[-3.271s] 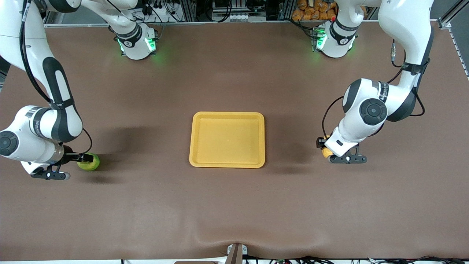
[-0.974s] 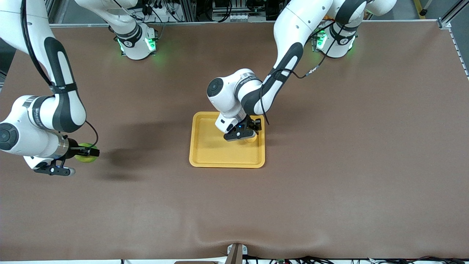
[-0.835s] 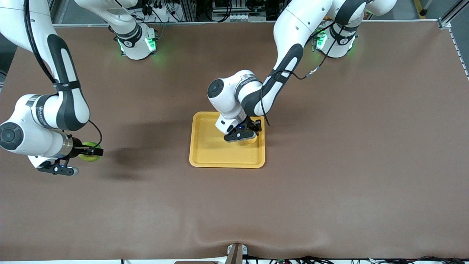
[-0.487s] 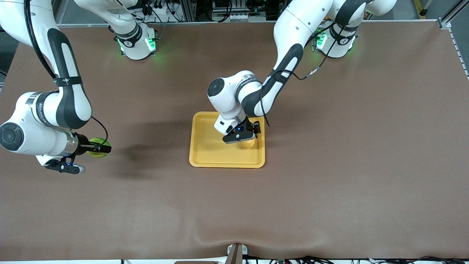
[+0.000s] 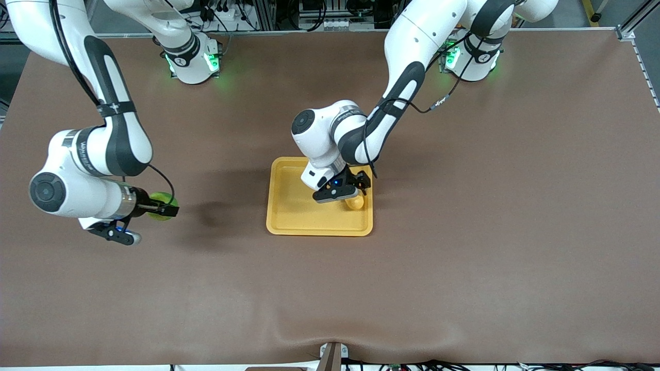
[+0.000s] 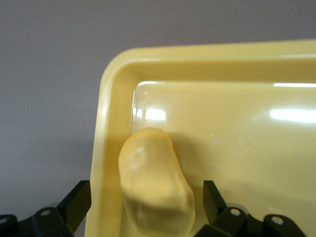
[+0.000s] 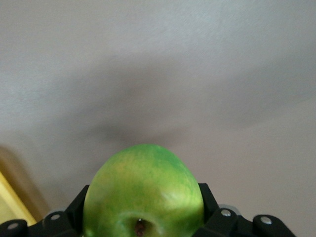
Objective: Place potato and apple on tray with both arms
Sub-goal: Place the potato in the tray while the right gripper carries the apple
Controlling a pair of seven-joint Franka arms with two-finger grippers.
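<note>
Potato (image 6: 155, 187) on tray (image 6: 222, 128), between parted left gripper (image 6: 147, 205)

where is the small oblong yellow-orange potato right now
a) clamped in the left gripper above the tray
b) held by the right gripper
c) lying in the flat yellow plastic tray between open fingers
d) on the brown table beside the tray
c: the small oblong yellow-orange potato lies in the flat yellow plastic tray near its rim, and the left gripper stands open around it, clear of it.
</note>
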